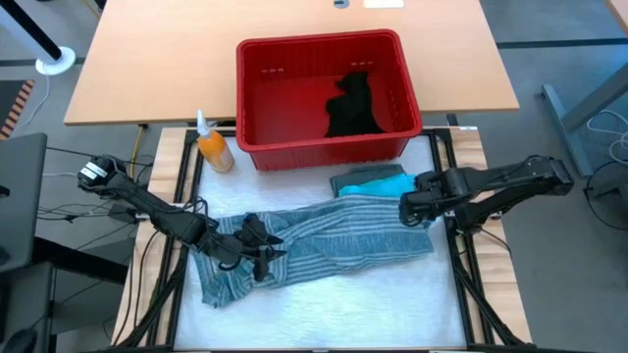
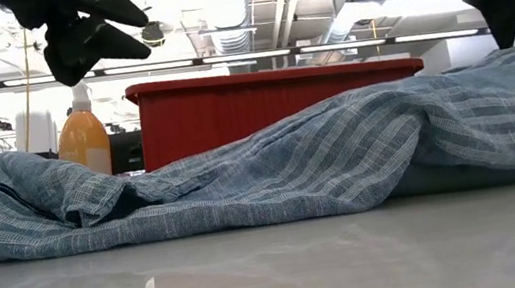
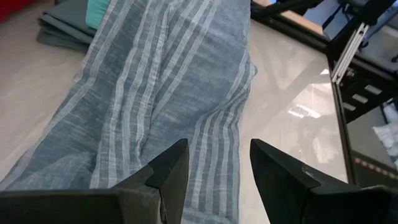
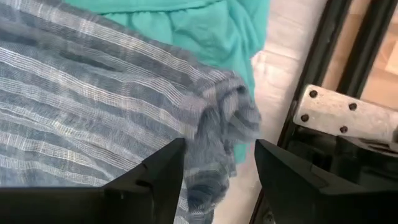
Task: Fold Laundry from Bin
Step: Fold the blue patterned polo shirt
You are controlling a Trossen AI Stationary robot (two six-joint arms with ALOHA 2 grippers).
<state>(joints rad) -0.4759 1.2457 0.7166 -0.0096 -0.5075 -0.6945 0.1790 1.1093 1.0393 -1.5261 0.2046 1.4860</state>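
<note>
White worktable (image 1: pixel 324 304), wooden desk beyond. Left gripper (image 1: pixel 257 257): fingers apart, empty, over the striped shirt (image 1: pixel 324 240), rumpled and not yet spread flat. Bin (image 1: pixel 257 93): behind, black garment (image 1: pixel 353 106) inside awaiting its turn. Right gripper (image 1: pixel 414 209): fingers apart at my shirt's edge, by the folded turquoise garment (image 1: pixel 388 183).

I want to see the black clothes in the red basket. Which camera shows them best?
The high view: it looks down into the red basket, where the black garment lies crumpled. The low view shows only the basket's outer wall, hiding the garment. Neither wrist view shows it.
</note>
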